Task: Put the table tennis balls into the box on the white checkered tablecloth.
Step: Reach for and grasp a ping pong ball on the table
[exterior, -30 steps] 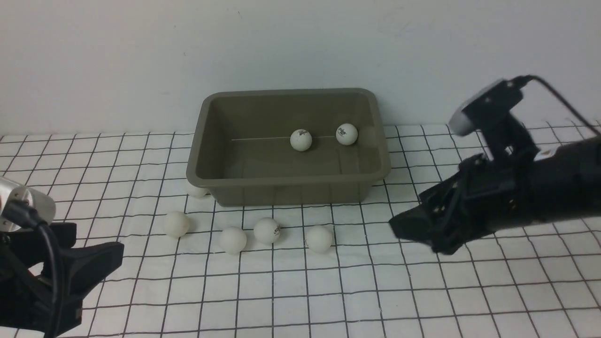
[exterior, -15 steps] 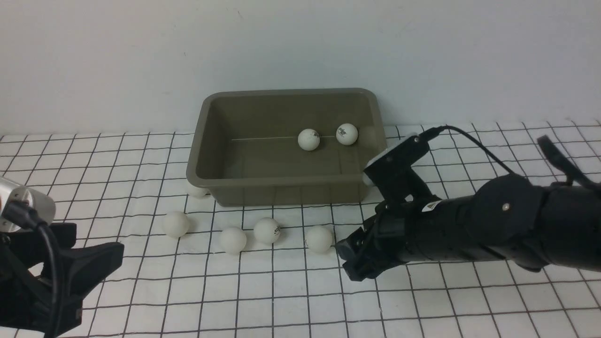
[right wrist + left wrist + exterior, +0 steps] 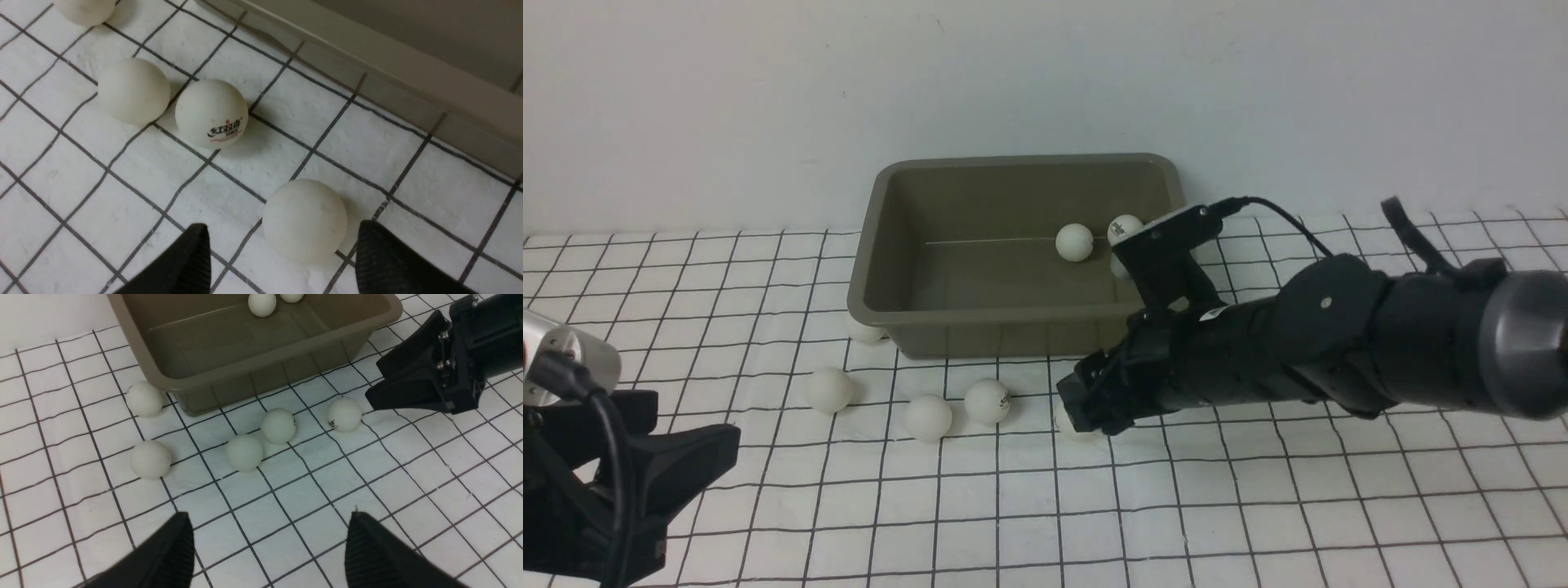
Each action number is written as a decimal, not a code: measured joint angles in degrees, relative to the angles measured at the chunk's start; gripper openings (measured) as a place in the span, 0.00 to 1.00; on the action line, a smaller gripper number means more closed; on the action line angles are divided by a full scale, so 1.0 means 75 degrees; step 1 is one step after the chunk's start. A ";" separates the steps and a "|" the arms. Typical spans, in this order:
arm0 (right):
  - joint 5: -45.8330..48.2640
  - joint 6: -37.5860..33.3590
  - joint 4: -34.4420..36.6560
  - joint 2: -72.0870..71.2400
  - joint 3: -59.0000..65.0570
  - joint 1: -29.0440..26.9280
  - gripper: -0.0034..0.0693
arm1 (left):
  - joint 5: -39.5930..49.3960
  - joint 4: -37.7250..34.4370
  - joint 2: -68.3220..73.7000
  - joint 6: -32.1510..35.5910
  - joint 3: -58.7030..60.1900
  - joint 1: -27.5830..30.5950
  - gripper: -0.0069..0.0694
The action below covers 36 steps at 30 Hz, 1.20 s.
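Front and wrist views. The box (image 3: 1013,314) stands on the white checkered tablecloth (image 3: 1258,506) near its far edge, close to the wall (image 3: 768,106), with a long side facing the robot. Two of the table tennis balls lie inside on the floor of the box toward its right end: one in full view (image 3: 1074,242), the other (image 3: 1125,227) partly hidden behind the camera housing (image 3: 1168,233) of the right arm. Five balls rest on the tablecloth in front of the box. One (image 3: 866,331) is tucked against the box's near left corner, and one (image 3: 830,389) lies apart to the left. Two are just beside each other, one plain (image 3: 928,417) and one with a dark logo (image 3: 987,401). The last ball (image 3: 304,220) is to their right.

The right gripper (image 3: 282,253) is low over the tablecloth with its jaws spread wider than this last ball, which lies just beyond the two black fingertips (image 3: 186,261).

The left gripper (image 3: 269,526) hangs above the near left corner of the tablecloth, jaws wide apart and holding nothing, well apart from every ball.
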 joint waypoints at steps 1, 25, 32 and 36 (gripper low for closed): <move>0.0000 0.0000 0.0019 0.0121 0.0000 0.0000 0.64 | 0.0007 0.0000 0.0000 0.0000 0.0000 0.0000 0.68; -0.0082 -0.0112 0.0239 0.0635 -0.0014 0.0006 0.64 | 0.0107 0.0000 0.0000 0.0000 0.0000 0.0000 0.68; -0.0076 -0.0195 0.0257 0.0635 -0.0014 0.0006 0.64 | 0.0107 0.0000 0.0000 0.0000 0.0000 0.0000 0.68; -0.0067 -0.0204 0.0273 0.0635 -0.0014 0.0006 0.64 | 0.0107 0.0000 0.0000 0.0000 0.0000 0.0000 0.68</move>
